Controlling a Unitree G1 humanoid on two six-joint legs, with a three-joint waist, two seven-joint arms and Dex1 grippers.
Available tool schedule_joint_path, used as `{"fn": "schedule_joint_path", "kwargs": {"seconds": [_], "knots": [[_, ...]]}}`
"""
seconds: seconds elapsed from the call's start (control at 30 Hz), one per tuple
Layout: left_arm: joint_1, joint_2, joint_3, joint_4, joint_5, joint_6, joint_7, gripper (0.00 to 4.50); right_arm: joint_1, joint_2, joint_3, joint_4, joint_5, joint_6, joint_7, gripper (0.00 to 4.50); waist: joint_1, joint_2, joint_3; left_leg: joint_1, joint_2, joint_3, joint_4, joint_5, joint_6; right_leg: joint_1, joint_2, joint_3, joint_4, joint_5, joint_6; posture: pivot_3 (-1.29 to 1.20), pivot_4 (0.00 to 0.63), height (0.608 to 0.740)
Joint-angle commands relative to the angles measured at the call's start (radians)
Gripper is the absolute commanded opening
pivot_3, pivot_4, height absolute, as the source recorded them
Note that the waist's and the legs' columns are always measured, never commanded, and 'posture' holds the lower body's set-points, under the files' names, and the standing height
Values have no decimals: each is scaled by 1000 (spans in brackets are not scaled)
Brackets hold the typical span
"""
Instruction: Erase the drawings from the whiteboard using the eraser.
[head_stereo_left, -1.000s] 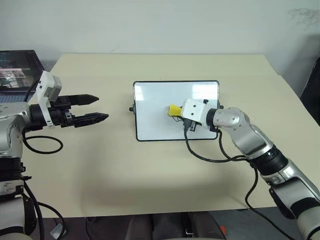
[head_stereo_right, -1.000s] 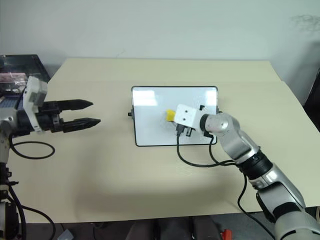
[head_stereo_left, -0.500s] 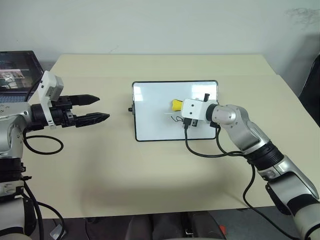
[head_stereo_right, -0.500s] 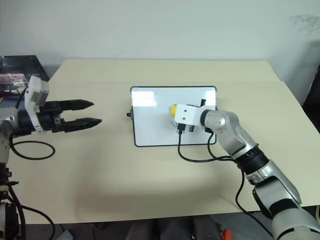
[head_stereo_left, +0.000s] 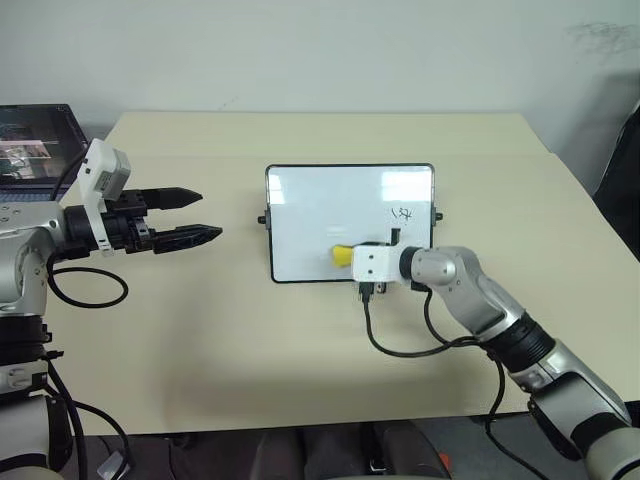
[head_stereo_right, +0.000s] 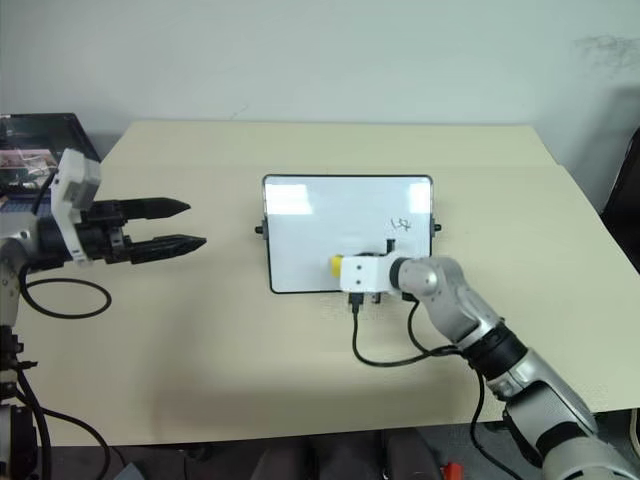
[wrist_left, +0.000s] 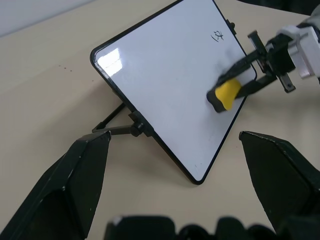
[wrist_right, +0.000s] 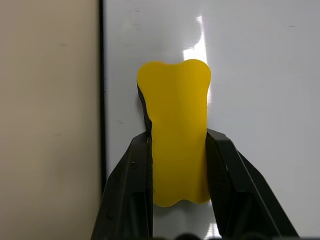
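Note:
The whiteboard (head_stereo_left: 320, 215) stands tilted on the table's middle. One small black drawing (head_stereo_left: 402, 214) shows on its right part, also seen as the drawing (wrist_left: 218, 35) in the left wrist view. My right gripper (head_stereo_left: 350, 258) is shut on the yellow eraser (head_stereo_left: 341, 256), pressing it against the board close to its near edge. The right wrist view shows the eraser (wrist_right: 177, 130) squeezed between both black fingers (wrist_right: 132, 175), beside the board's dark frame (wrist_right: 101, 75). My left gripper (head_stereo_left: 208, 212) hovers open, left of the board and apart from it.
A dark laptop (head_stereo_left: 30, 150) sits at the far left beside the table. A black cable (head_stereo_left: 400, 345) loops from my right wrist onto the table in front of the board. The table's right edge (head_stereo_left: 590, 200) borders a dark object.
My right gripper has slid the eraser down the board from its middle to the near edge, uncovering the drawing on the right. A scribble seen below the eraser earlier no longer shows. Left arm unchanged.

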Motion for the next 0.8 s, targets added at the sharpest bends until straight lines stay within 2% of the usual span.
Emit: {"fn": "schedule_joint_path", "kwargs": {"seconds": [0.03, 0.3, 0.47, 0.6, 0.7, 0.8], "knots": [[-21, 11, 23, -34, -21, 4, 6, 4500, 25, -3, 6, 22, -31, 31, 16, 1085, 0, 0, 0, 0, 0, 0, 0, 0, 0, 0, 0, 0, 0, 0, 0, 0, 150, 740], [-27, 9, 20, -39, -20, 9, 13, 4500, -8, -10, -27, 34, -30, 29, 22, 1084, 0, 0, 0, 1, 0, 0, 0, 0, 0, 0, 0, 0, 0, 0, 0, 0, 150, 740], [-29, 9, 20, -38, -20, 10, 11, 4500, -25, 2, -113, -64, 69, 80, 76, 1084, 1, 0, 0, 0, 0, 0, 0, 0, 0, 0, 0, 0, 0, 0, 0, 0, 150, 740], [-29, 10, 21, -40, -20, 10, 11, 4500, -100, 60, -363, -235, 307, 254, 89, 1083, 2, 1, 2, -6, 0, -1, 0, 0, 0, -4, 0, -1, -1, 0, 0, 0, 150, 740], [-27, 9, 21, -41, -21, 9, 10, 4500, -149, 93, -554, -297, 444, 360, 25, 1072, 3, 1, 2, -8, 0, -3, -1, 0, 0, -6, 0, -1, -1, 1, -1, 0, 150, 740], [-26, 8, 21, -38, -20, 6, 8, 4500, -163, 108, -687, -322, 532, 415, -48, 1070, 4, 0, 1, -8, 0, -2, -1, 0, -1, -5, -1, -2, -2, 2, -4, 0, 150, 740]]}}
